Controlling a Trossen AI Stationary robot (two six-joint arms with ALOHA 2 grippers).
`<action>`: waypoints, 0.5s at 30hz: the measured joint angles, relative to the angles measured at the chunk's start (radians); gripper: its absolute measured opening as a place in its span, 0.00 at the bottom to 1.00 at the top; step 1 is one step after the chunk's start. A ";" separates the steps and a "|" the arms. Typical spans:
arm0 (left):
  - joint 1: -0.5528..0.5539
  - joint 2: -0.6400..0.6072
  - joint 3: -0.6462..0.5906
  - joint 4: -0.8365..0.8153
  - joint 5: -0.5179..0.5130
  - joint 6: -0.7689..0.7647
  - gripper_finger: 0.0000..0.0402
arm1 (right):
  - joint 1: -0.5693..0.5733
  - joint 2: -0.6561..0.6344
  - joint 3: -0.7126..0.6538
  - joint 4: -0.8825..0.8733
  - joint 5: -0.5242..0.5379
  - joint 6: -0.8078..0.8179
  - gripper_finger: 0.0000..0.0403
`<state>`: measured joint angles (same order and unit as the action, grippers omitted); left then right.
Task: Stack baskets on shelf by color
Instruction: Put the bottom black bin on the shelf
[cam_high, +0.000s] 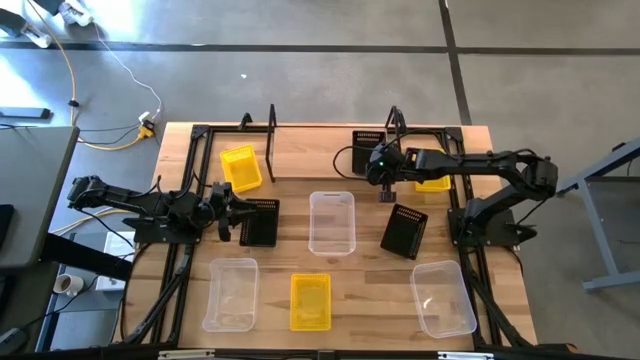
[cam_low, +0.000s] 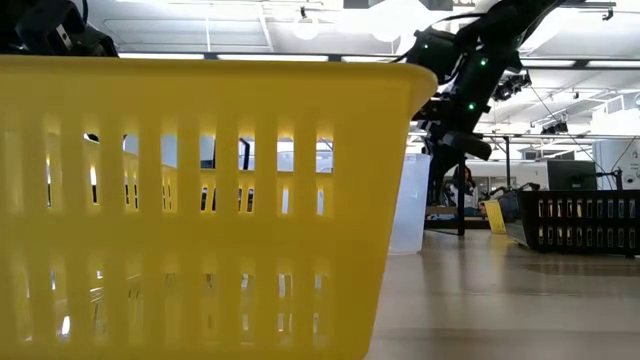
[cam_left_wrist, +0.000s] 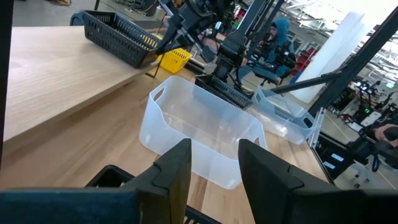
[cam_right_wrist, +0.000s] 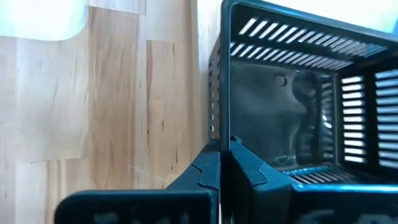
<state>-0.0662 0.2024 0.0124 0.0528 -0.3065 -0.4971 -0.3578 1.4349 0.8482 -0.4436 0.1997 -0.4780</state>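
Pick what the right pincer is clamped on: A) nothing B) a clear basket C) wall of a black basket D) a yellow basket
C: in the right wrist view the right pincer is shut over the wall of the black basket.

In the low view most of the desk is hidden by a yellow basket (cam_low: 200, 200) that is cut off at the left and bottom edges. In the right wrist view a black basket (cam_right_wrist: 311, 93) is cut off at the right edge. The yellow basket (cam_high: 433, 183) beneath the right arm is largely covered in the high view.
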 joint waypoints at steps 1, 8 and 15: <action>0.000 0.000 0.000 0.000 0.000 0.001 0.31 | 0.000 0.000 0.000 -0.001 -0.002 0.007 0.00; 0.000 0.000 0.000 0.000 0.000 0.001 0.31 | -0.009 0.000 0.001 -0.001 0.012 0.029 0.00; 0.000 0.000 0.000 0.000 0.000 0.000 0.31 | -0.009 0.000 0.001 -0.001 0.018 0.028 0.08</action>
<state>-0.0662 0.2025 0.0124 0.0528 -0.3063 -0.4976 -0.3664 1.4345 0.8494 -0.4450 0.2177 -0.4496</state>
